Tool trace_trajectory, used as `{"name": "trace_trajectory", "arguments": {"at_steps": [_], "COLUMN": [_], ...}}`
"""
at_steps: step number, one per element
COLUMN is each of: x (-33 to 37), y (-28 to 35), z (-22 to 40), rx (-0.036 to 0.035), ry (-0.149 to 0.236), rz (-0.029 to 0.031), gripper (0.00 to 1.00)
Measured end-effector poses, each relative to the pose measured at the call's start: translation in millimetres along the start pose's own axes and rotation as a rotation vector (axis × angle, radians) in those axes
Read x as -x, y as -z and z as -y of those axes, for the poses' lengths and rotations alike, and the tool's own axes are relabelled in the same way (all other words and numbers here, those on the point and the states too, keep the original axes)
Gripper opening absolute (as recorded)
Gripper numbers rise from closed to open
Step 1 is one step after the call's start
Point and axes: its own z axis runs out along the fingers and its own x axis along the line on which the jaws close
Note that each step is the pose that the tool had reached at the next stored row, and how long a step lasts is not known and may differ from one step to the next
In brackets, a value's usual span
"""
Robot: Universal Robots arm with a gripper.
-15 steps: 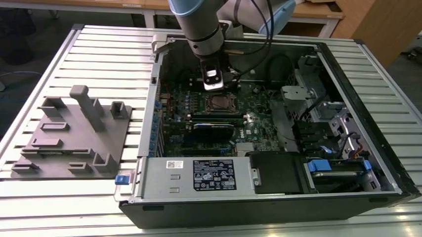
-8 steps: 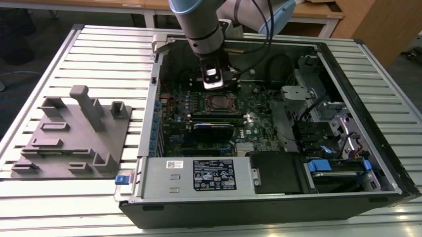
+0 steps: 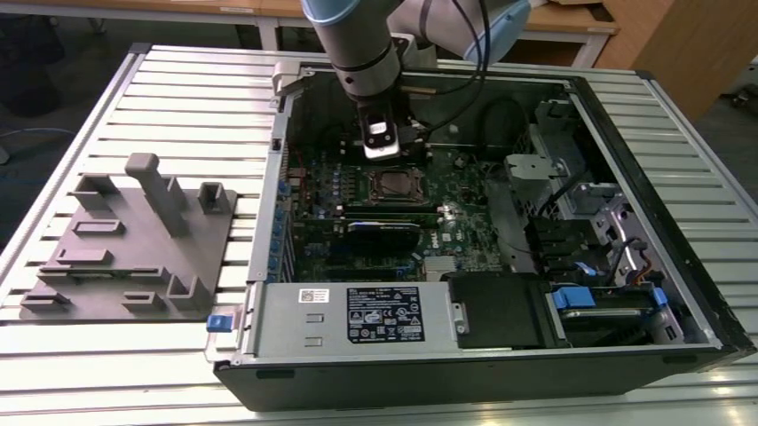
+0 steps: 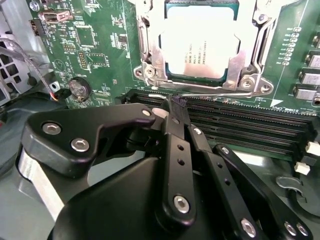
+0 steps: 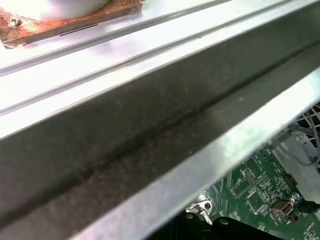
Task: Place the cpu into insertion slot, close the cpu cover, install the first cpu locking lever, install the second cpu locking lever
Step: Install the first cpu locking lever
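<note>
On a slatted metal surface [image 3: 166, 80], the small silver-grey square cpu [image 4: 200, 42] is seen seated under its silvery frame cover [image 4: 150, 70], while the black pincer [image 4: 176, 106], pressed together, is judged to be nudging a thin, springy steel lever [image 4: 215, 92].

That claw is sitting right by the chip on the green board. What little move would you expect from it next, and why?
Probably a small push on the thin locking lever. The cpu already lies in its socket with the cpu cover down around it, and the shut claw has its tip right at that lever, along the cover's edge.
</note>
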Motion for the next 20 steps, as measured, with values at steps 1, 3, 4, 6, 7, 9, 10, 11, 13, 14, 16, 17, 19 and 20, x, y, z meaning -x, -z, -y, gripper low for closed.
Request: {"name": "trace_trajectory", "arguments": {"at_steps": [1, 3, 4, 6, 7, 9, 10, 11, 13, 14, 16, 17, 19, 20], "x": [-0.1, -0.1, -0.1, -0.1, -0.1, -0.1, -0.2, -0.1, 0.0, 0.1, 0.3, 0.3, 0.3, 0.3], "y": [-0.2, -0.5, -0.5, -0.5, -0.6, -0.7, -1.0, -1.2, -1.7, -1.9, -1.9, -1.9, -2.2, -2.4], "z": [0.1, 0.2, 0.2, 0.2, 0.2, 0.3, 0.5, 0.7, 1.3, 1.4, 1.8, 2.0, 2.1, 2.2], "rx": [0.0007, 0.0009, 0.0004, 0.0001, 0.0001, 0.0001, 0.0001, -0.0005, -0.0023, -0.0037, -0.0083, -0.0111, -0.0165, -0.0186], "ry": [0.000, 0.000, 0.001, 0.001, 0.001, 0.001, 0.001, 0.001, 0.002, 0.003, 0.005, 0.006, 0.008, 0.009], "rz": [0.0011, 0.0019, 0.0023, 0.0027, 0.0028, 0.0030, 0.0033, 0.0035, 0.0045, 0.0054, 0.0076, 0.0093, 0.0128, 0.0139], "gripper": [0.11, 0.11, 0.11, 0.11, 0.11, 0.11, 0.11, 0.11, 0.11, 0.11, 0.11, 0.11, 0.11, 0.11]}}
